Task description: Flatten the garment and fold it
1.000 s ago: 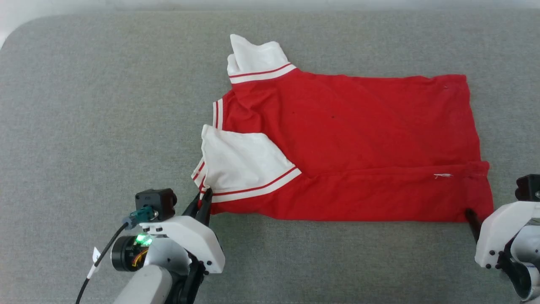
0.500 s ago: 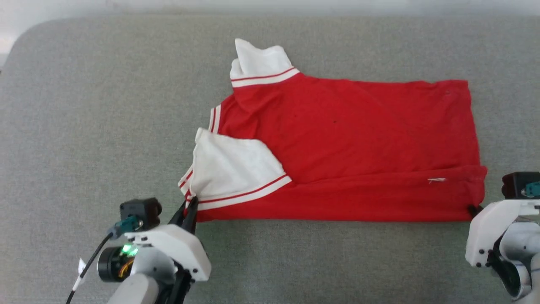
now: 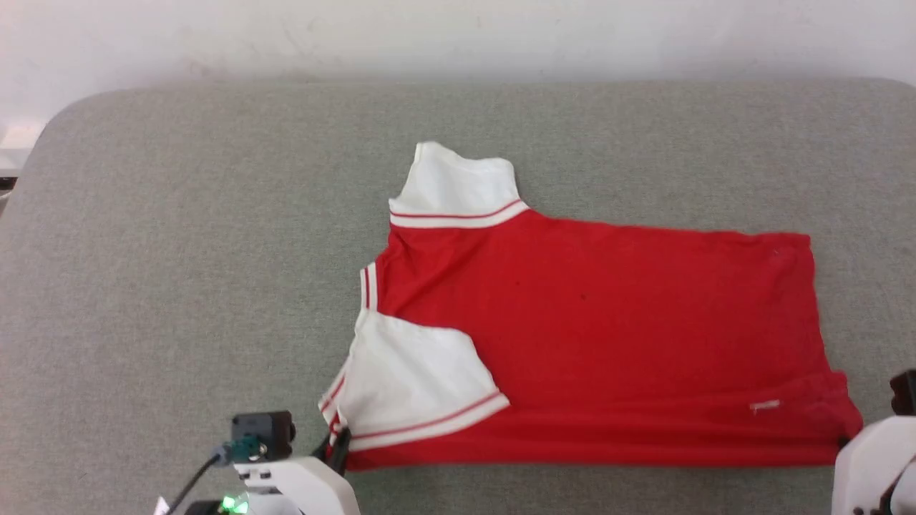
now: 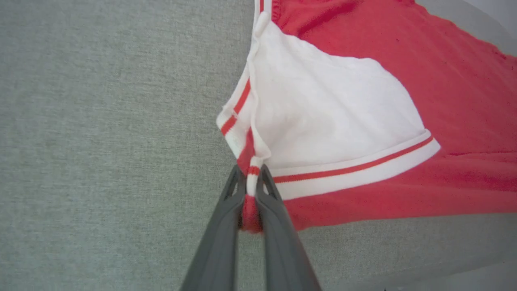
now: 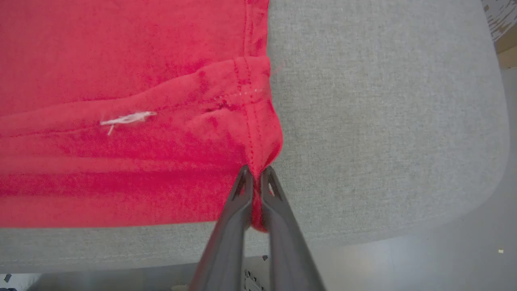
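In the head view we see the garment (image 3: pixel 608 322) spread on the grey, fabric-covered worktop (image 3: pixel 179 250), collar end to our left and hem to our right, with its near long edge folded over onto itself. The far sleeve (image 3: pixel 458 182) points away from us. The near sleeve (image 3: pixel 415 379) lies folded onto the red body. The left end effector (image 3: pixel 338 447) sits at the near collar-side corner and the right end effector (image 3: pixel 844 441) at the near hem corner, both low at the picture's bottom edge. A pale wall (image 3: pixel 458 36) runs behind the worktop's rounded far corners.

In the left wrist view the left end effector is pinched narrow on a bunch of red cloth and striped trim just below the near sleeve, with bare grey worktop beside it.

In the right wrist view the right end effector is clamped narrow on the hem corner, right by a stitched seam. A small white thread (image 5: pixel 127 118) lies on the red cloth nearby. Past the worktop's rounded edge we see a grey floor (image 5: pixel 444 250) with a few specks on it.
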Controlling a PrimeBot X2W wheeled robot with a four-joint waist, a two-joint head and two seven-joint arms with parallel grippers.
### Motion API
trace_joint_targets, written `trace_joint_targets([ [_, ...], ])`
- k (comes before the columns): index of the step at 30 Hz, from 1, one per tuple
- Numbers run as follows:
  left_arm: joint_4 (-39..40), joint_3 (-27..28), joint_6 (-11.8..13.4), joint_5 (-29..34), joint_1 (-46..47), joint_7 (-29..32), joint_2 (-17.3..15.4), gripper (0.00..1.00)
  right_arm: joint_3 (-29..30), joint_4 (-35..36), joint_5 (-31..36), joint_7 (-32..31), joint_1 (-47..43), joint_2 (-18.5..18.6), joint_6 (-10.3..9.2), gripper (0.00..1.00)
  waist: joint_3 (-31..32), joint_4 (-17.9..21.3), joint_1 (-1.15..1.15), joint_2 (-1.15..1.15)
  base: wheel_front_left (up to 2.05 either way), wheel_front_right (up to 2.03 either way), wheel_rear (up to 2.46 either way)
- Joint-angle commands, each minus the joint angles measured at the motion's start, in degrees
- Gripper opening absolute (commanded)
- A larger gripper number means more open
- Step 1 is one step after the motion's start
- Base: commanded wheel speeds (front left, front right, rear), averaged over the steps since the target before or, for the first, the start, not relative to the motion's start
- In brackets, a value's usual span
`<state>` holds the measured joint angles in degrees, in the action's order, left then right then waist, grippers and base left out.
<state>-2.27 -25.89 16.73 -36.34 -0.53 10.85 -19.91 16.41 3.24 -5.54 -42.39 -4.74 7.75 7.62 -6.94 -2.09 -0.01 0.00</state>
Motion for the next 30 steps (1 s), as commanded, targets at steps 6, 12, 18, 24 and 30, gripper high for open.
trace_joint_targets([
  [6,-4.65,-1.45,-1.11,-0.89,0.32,0.47,1.16,0.00,0.11,-2.92,-1.18,0.54,-0.61,0.12,-0.13,0.00,-0.63,0.41,0.01,0.00,0.00,0.00,0.00],
  [12,-8.03,-1.65,-2.13,-0.35,2.35,-1.93,1.97,1.00,-1.49,-8.11,-1.93,5.37,2.11,0.96,-0.13,1.00,-1.04,0.79,0.01,0.00,0.00,0.00,0.00],
  [18,-5.06,0.74,-3.46,0.26,5.81,-8.70,2.27,1.00,-1.77,-7.40,-3.09,12.24,4.51,1.78,-0.13,1.00,-0.73,1.75,0.01,0.00,0.00,0.00,0.00],
  [24,-0.02,2.05,-6.69,1.16,13.55,-11.28,1.03,1.00,-3.49,-0.24,-3.69,19.56,6.20,1.72,-0.13,1.00,-1.49,4.78,0.01,0.00,0.00,0.00,0.00],
  [30,-2.16,0.85,-10.01,1.99,23.56,-3.72,-2.45,1.00,-7.71,5.03,-4.03,26.25,8.13,1.99,-0.13,1.00,-4.89,9.46,0.01,0.00,0.00,0.00,0.00],
])
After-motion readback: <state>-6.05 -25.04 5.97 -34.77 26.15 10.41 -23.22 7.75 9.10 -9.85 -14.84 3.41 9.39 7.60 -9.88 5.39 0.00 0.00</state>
